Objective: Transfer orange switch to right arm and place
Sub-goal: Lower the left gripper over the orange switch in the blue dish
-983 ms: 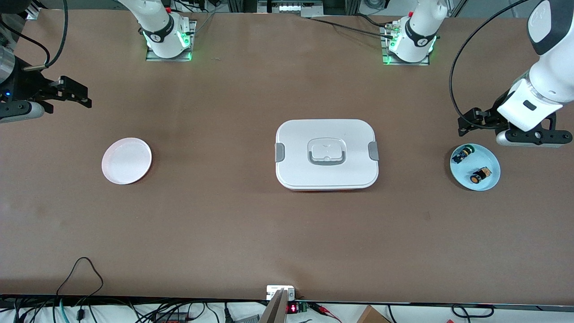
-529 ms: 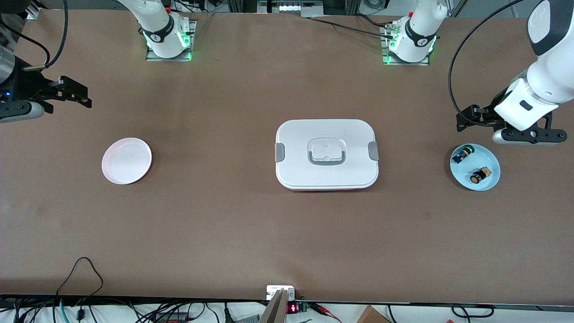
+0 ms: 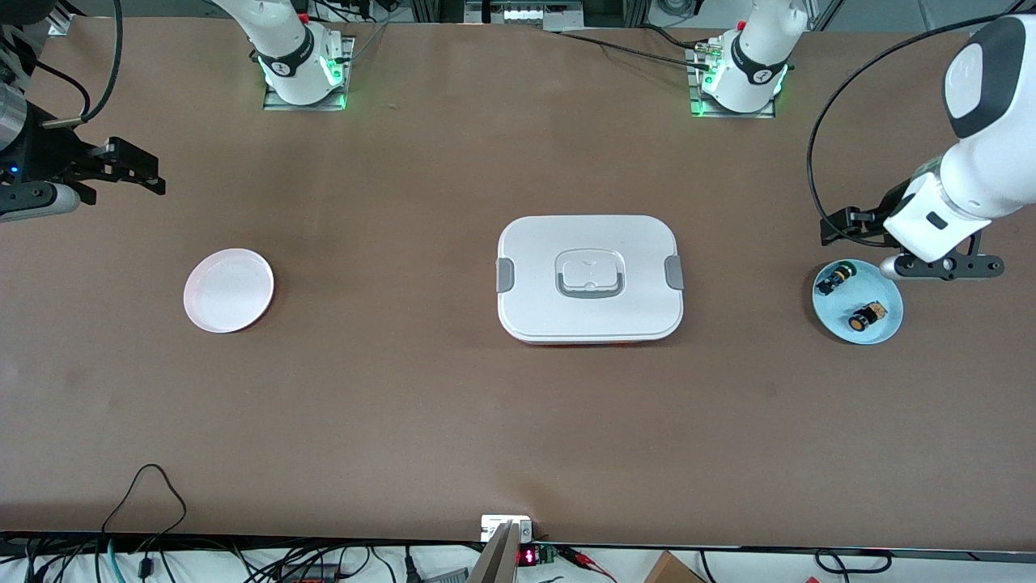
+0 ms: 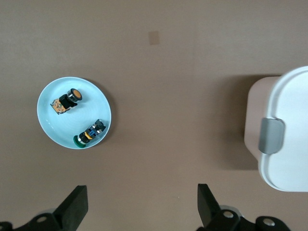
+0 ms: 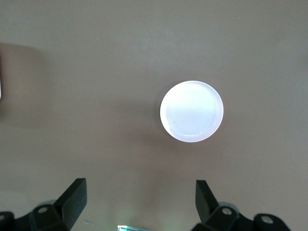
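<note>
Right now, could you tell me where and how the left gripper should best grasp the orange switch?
Probably across the body of the orange switch, coming straight down. It lies on its side in the blue dish, apart from the green switch, so the open left gripper has room.

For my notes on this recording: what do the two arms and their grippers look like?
The left arm is glossy white with a dark-grey joint panel, an all-white wrist and a black cable looping off it; its left gripper is black with linkage fingers. The right arm shows a silver metal ring, black cables and a small blue light; its right gripper is narrow and black. Both bases glow green.
</note>
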Action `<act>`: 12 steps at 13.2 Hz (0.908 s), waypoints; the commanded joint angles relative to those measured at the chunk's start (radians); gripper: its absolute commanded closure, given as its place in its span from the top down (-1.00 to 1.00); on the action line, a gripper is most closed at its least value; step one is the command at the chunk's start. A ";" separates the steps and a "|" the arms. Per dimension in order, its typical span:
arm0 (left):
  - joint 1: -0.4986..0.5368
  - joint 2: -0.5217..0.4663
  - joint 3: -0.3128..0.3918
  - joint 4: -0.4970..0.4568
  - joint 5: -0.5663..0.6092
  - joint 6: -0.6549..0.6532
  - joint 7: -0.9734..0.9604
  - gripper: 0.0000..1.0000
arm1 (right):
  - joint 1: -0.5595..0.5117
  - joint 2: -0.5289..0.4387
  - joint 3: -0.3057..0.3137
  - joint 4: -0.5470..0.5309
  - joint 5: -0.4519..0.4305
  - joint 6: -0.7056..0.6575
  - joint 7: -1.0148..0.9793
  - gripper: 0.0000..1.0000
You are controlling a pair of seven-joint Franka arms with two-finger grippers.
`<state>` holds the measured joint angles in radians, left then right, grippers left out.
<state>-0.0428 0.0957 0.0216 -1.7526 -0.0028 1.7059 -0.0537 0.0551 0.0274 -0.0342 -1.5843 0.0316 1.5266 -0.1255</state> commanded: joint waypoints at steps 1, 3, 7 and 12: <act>0.044 0.051 0.000 0.056 0.012 -0.011 0.000 1.00 | -0.008 0.000 0.005 0.017 0.011 -0.009 -0.002 1.00; 0.082 0.070 0.003 0.055 0.012 -0.002 -0.030 1.00 | -0.008 0.000 0.005 0.017 0.011 -0.009 -0.002 1.00; 0.170 0.151 0.003 0.044 0.015 0.072 -0.297 1.00 | -0.009 0.002 0.005 0.017 0.011 -0.009 -0.002 1.00; 0.257 0.239 0.001 -0.020 0.056 0.321 -0.319 1.00 | -0.008 0.002 0.005 0.017 0.011 -0.009 -0.002 1.00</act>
<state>0.1751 0.3228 0.0308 -1.7379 0.0306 1.9454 -0.3664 0.0546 0.0274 -0.0344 -1.5839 0.0316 1.5265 -0.1255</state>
